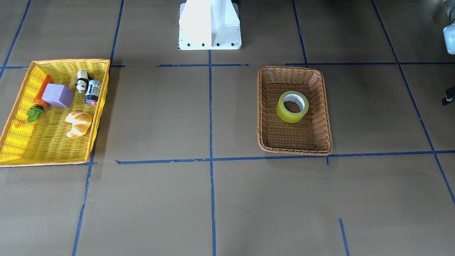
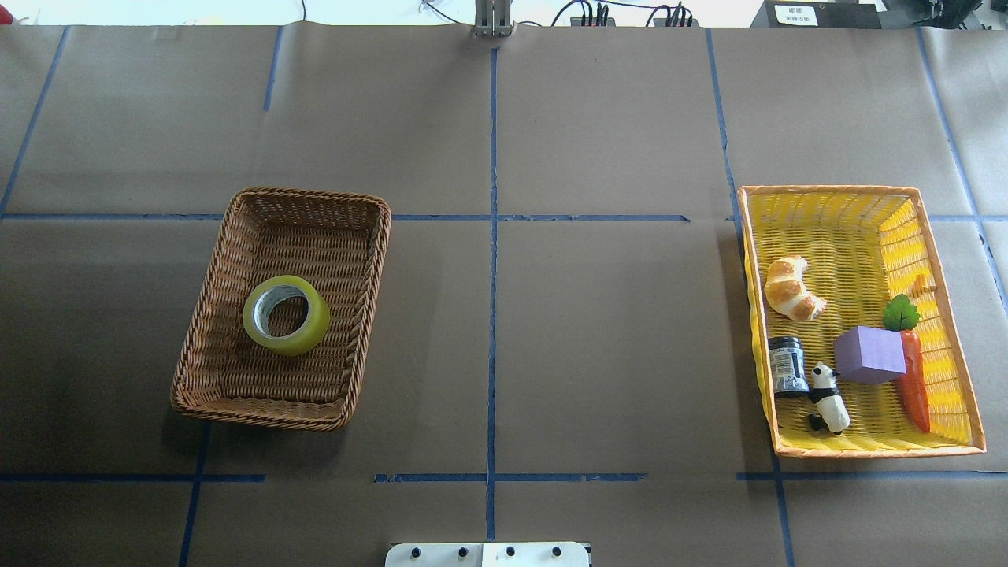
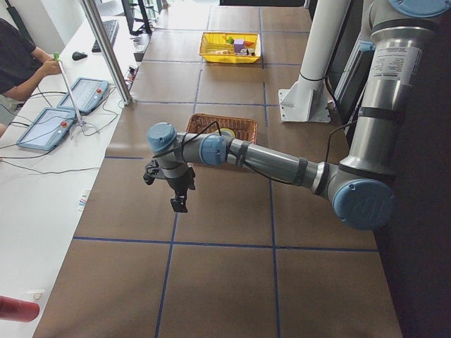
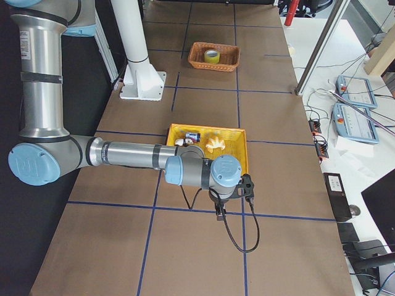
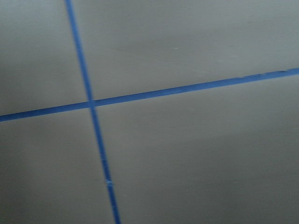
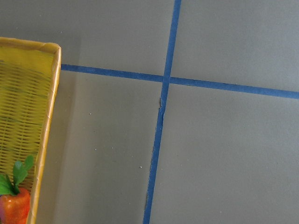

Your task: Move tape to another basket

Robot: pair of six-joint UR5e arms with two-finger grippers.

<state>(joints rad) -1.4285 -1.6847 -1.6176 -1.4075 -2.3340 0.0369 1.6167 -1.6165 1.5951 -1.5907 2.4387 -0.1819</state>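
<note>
The tape point(image 1: 292, 106), a yellow translucent roll with a pale core, lies flat in the middle of the brown wicker basket point(image 1: 295, 68). It also shows in the overhead view point(image 2: 286, 315), inside that basket point(image 2: 307, 194), and in the exterior right view point(image 4: 212, 55). My left gripper point(image 3: 180, 204) hangs over bare table near the wicker basket point(image 3: 243, 124); I cannot tell whether it is open or shut. My right gripper point(image 4: 220, 213) hangs over bare table just past the yellow basket's near corner; I cannot tell its state either. Neither wrist view shows fingers.
The yellow plastic basket point(image 2: 827, 190) with an orange rim holds a croissant point(image 2: 791, 288), a purple block point(image 2: 869, 354), a carrot point(image 2: 913, 382), a small can point(image 2: 787, 365) and a panda figure point(image 2: 828, 398). The white robot base point(image 1: 209, 25) stands at the table's edge. Blue tape lines cross the table.
</note>
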